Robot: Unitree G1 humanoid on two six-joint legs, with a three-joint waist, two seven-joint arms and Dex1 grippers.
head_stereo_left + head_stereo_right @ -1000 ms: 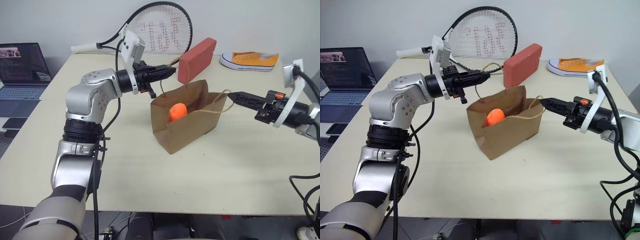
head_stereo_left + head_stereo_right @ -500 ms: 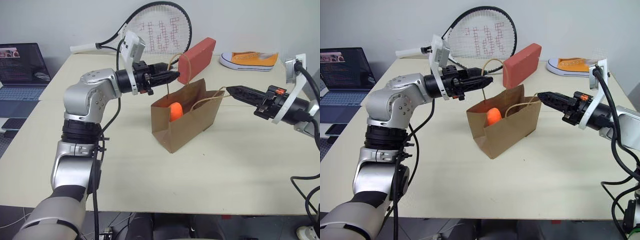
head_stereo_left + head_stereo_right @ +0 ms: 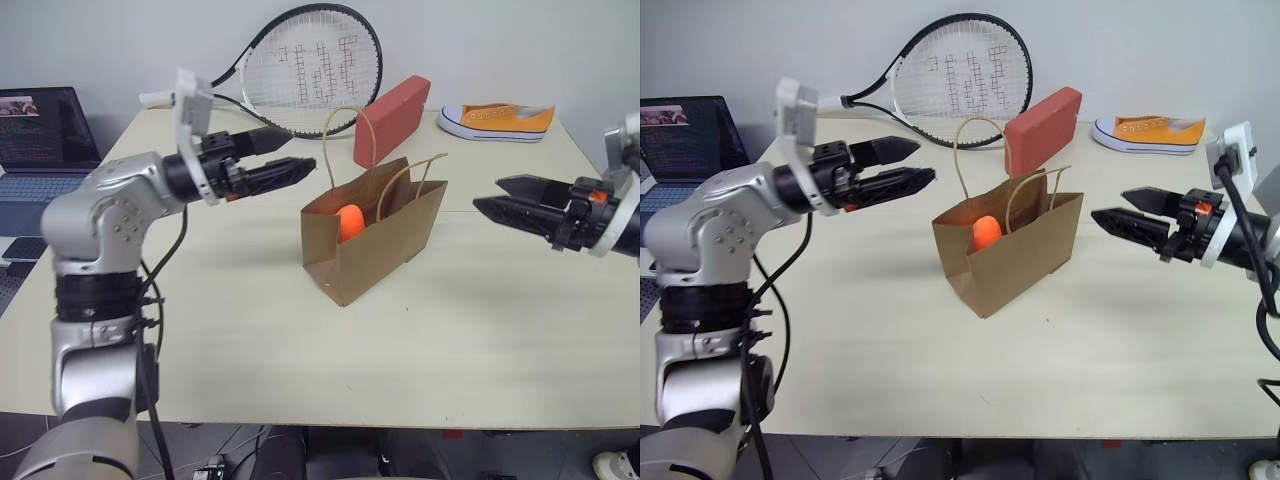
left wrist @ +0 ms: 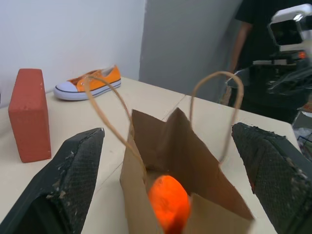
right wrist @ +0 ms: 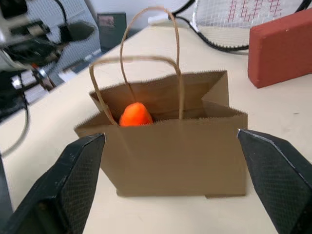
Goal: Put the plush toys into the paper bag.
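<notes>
The paper bag (image 3: 375, 240) is standing upright at the centre of the bench (image 3: 300, 350), both handles up, with the orange carrot toy (image 3: 349, 222) sitting inside. At its nine o'clock the left gripper (image 3: 285, 160) is hovering, fingers spread, holding nothing. At three o'clock the right gripper (image 3: 497, 196) is hanging likewise spread and empty.

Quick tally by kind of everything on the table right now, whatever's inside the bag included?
Paper bag: 1
Orange plush toy, visible inside the bag: 1
Tennis racket: 1
Red block: 1
Orange-and-white sneaker: 1
Total: 5
</notes>
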